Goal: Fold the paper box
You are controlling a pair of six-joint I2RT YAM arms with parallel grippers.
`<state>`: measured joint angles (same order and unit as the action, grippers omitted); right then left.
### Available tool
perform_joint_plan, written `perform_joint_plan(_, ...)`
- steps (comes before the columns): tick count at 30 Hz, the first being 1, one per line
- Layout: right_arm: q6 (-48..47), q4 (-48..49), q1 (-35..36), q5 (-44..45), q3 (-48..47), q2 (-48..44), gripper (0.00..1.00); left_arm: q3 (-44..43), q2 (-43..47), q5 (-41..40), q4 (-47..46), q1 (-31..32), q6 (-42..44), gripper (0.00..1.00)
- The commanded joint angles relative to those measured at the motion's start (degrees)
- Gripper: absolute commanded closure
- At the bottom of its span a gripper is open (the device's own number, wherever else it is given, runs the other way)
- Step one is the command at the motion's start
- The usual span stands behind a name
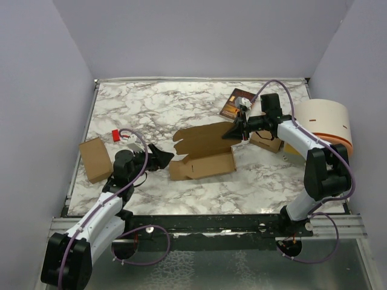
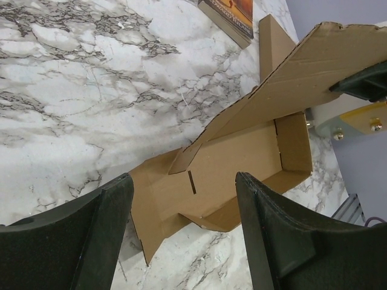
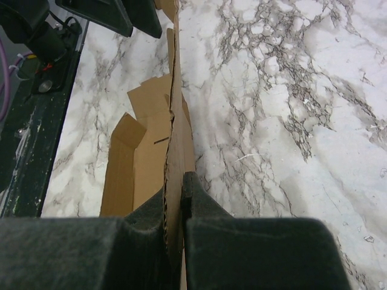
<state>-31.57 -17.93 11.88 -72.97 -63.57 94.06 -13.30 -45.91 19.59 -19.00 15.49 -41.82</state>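
Note:
The tan paper box (image 1: 202, 152) lies partly folded in the middle of the marble table, its tray part toward the near edge and its big lid flap raised at the back. My right gripper (image 1: 233, 132) is shut on the right end of that lid flap (image 3: 174, 151), with the cardboard edge pinched between its fingers (image 3: 199, 202). My left gripper (image 1: 161, 158) is open and empty, just left of the box's left end. In the left wrist view the box's tray (image 2: 242, 175) lies ahead between my spread fingers (image 2: 272, 223).
A folded brown cardboard box (image 1: 95, 159) lies at the left edge, a small red item (image 1: 115, 135) behind it. A dark reddish booklet (image 1: 236, 104) lies at the back. A white drum with an orange band (image 1: 323, 125) stands at the right, another brown box (image 1: 266, 141) beside it.

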Motion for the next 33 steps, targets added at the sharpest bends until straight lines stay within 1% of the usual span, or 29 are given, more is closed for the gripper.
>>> perform_joint_plan(1,0.6,1.5,-0.5,-0.6,0.4,-2.0,0.99,0.4,-0.4,0.9,-1.4,-0.2,0.4,0.29)
perform_joint_plan(10,1.2,2.5,-0.6,-1.0,1.0,-2.6,0.99,0.7,-1.7,1.5,-1.9,-0.2,-0.2,0.29)
perform_joint_plan(20,1.6,3.2,-0.6,-1.1,1.5,-3.0,0.99,0.3,-9.0,6.5,-4.4,-0.3,-0.7,0.29)
perform_joint_plan(25,1.8,3.2,-0.6,-1.1,1.4,-2.8,0.99,0.3,-11.2,6.3,-4.7,-0.2,-0.5,0.30)
perform_joint_plan(27,1.8,3.3,-0.6,-1.4,1.5,-3.0,0.99,0.7,-12.4,6.8,-6.1,-0.2,-1.1,0.32)
perform_joint_plan(31,1.9,3.6,-0.6,-1.7,1.5,-3.4,0.99,0.2,-16.2,8.4,-8.5,-0.1,-1.5,0.39)
perform_joint_plan(33,2.1,3.7,-0.7,-1.8,1.6,-3.5,0.99,0.3,-17.8,8.7,-9.5,0.0,-1.4,0.46)
